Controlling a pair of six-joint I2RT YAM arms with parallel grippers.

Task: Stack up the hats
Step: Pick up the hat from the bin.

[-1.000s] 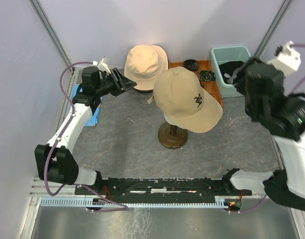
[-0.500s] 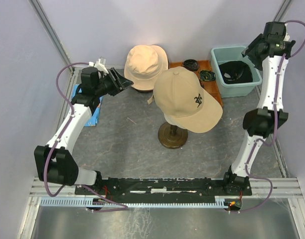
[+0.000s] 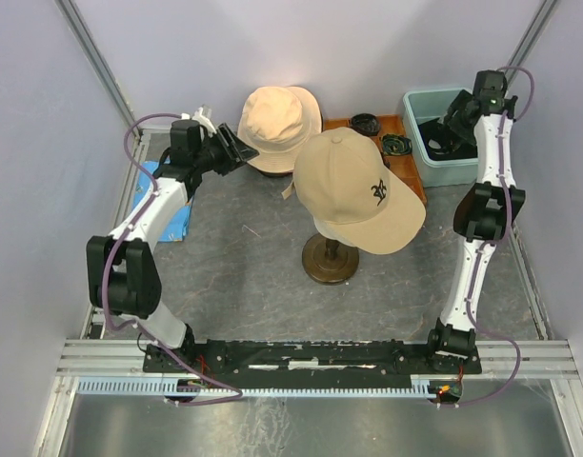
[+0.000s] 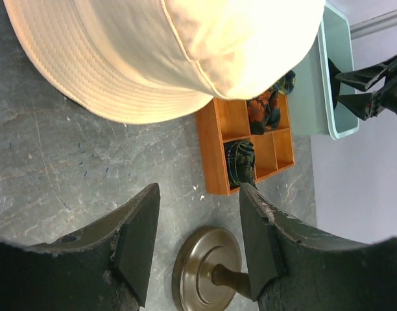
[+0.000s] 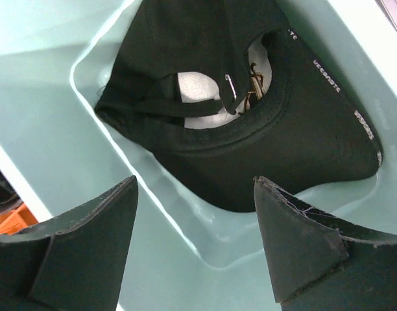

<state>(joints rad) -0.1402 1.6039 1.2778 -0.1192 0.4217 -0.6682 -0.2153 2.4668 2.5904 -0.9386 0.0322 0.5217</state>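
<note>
The left pincer (image 3: 236,150) is open, with nothing between its fingers, and it points at the near-left side of the brim of the beige bucket hat (image 3: 277,119). It is close to the brim, but I cannot tell if it touches it. This hat sits at the back of the grey bench (image 3: 234,276), left of the middle. In the left wrist view its wide stitched brim (image 4: 114,91) fills the top, and the two dark fingers (image 4: 137,240) stand apart lower in that view, over bare bench. The tan cap with the black emblem (image 3: 360,190) sits on top of a brown stand (image 3: 330,259) in the middle of the bench, with its visor toward the near right. It is just beside the bucket hat. Behind it is an orange tray (image 3: 412,179) with compartments, and some of them hold small dark things. The right arm reaches far back to the teal tub (image 3: 427,103) in the back right corner. The right pincer (image 5: 195,184) is also open and holds nothing; it hangs over the black cap (image 5: 250,123). This cap lies inside the tub upside down, so its inner side, the back strap and a small metal buckle (image 5: 232,87) are visible, and pale letters run along its edge. Both fingers are above the cap and apart from it.
</note>
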